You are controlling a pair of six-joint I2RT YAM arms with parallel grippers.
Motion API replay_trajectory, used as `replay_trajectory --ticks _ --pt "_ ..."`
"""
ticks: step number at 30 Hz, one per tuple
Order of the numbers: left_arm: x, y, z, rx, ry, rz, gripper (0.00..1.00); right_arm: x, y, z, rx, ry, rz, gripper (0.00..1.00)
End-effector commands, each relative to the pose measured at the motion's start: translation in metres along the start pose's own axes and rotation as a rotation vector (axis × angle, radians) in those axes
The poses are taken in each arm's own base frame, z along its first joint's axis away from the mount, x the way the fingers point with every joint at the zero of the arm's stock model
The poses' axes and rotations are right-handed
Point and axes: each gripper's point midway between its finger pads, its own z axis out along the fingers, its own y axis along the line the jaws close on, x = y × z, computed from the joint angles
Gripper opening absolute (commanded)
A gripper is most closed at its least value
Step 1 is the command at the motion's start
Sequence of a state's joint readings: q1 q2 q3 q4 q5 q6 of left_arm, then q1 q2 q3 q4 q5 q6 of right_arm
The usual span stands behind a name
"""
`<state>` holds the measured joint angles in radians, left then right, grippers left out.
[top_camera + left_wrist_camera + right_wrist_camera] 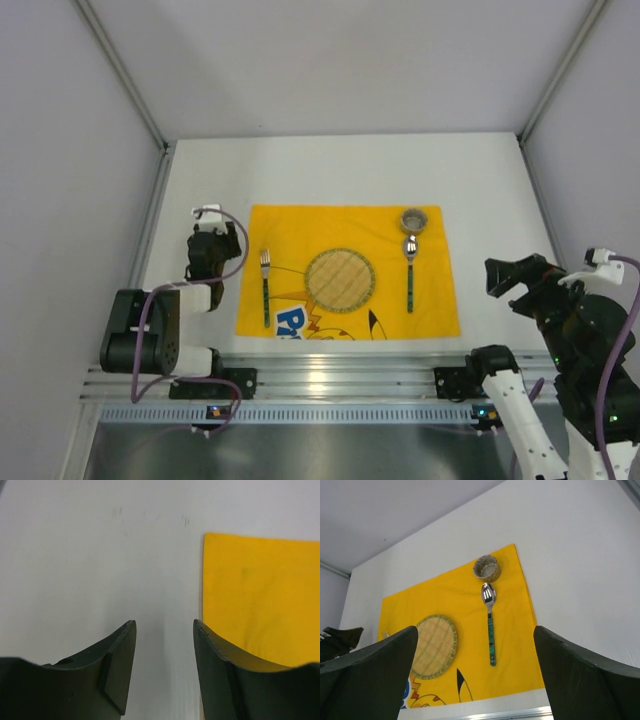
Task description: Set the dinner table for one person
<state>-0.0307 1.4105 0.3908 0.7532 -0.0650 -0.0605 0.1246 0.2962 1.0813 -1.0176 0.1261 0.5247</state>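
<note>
On the white dinner table lies a yellow cartoon-printed mat. On the mat sit a round woven plate, a fork with a green handle to its left, a spoon with a green handle to its right, and a small woven cup above the spoon. The right wrist view also shows the plate, spoon and cup. My left gripper is open and empty, low over bare table left of the mat. My right gripper is open and empty, raised right of the mat.
A ribbed aluminium rail runs along the near table edge, between the arm bases. Grey walls close in the left, right and back sides. Bare white tabletop lies left of the mat and beyond it.
</note>
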Motion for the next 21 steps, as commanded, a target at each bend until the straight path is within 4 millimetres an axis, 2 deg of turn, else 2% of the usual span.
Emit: replay_trajectory --ticks 1,2,4,5,6,7,8,9,10,11,12,14,15,17,21 --pt "-0.005 -0.007 -0.016 0.046 -0.087 -0.017 0.55 -0.009 0.012 -0.012 -0.045 0.016 -0.015 1.00" --pt "-0.011 -0.004 -0.011 0.034 -0.106 -0.016 0.56 -0.009 0.017 -0.014 -0.070 0.026 -0.025 1.00" --pt "-0.011 -0.008 -0.003 0.058 -0.097 0.034 0.54 -0.003 0.029 -0.014 -0.140 0.069 -0.066 1.00" --pt "0.000 -0.015 0.003 0.106 -0.082 0.051 0.55 0.002 0.030 -0.011 -0.147 0.096 -0.077 1.00" --pt "0.009 -0.013 0.006 0.101 -0.082 0.072 0.57 0.006 0.032 -0.010 -0.160 0.116 -0.081 1.00" --pt "-0.004 0.000 0.004 0.025 -0.188 0.051 0.64 0.008 0.032 -0.007 -0.157 0.132 -0.081 1.00" --pt "0.006 0.011 0.007 -0.036 -0.119 -0.005 0.67 0.010 0.031 -0.006 -0.155 0.142 -0.080 1.00" --pt "0.013 0.009 0.008 -0.024 -0.063 -0.009 0.66 0.009 0.033 -0.005 -0.160 0.143 -0.080 1.00" --pt "0.015 0.007 0.006 -0.012 -0.084 0.012 0.65 0.009 0.035 -0.003 -0.168 0.148 -0.079 1.00" --pt "0.003 0.006 0.006 -0.006 -0.154 0.016 0.66 0.009 0.036 -0.002 -0.172 0.147 -0.081 1.00" --pt "0.008 0.006 0.006 -0.006 -0.123 0.002 0.69 0.006 0.038 0.000 -0.175 0.138 -0.081 1.00" --pt "0.005 0.006 0.010 -0.012 -0.098 -0.001 0.70 0.008 0.037 0.008 -0.171 0.143 -0.093 1.00" --pt "0.006 0.006 0.009 -0.009 -0.107 0.004 0.99 0.007 0.040 0.011 -0.187 0.138 -0.103 1.00" --pt "0.007 0.006 0.008 -0.009 -0.113 0.009 0.99 0.009 0.041 0.023 -0.184 0.164 -0.131 1.00" --pt "0.006 0.006 0.008 -0.010 -0.115 0.009 0.99 -0.016 0.056 0.043 -0.201 0.092 -0.120 1.00"
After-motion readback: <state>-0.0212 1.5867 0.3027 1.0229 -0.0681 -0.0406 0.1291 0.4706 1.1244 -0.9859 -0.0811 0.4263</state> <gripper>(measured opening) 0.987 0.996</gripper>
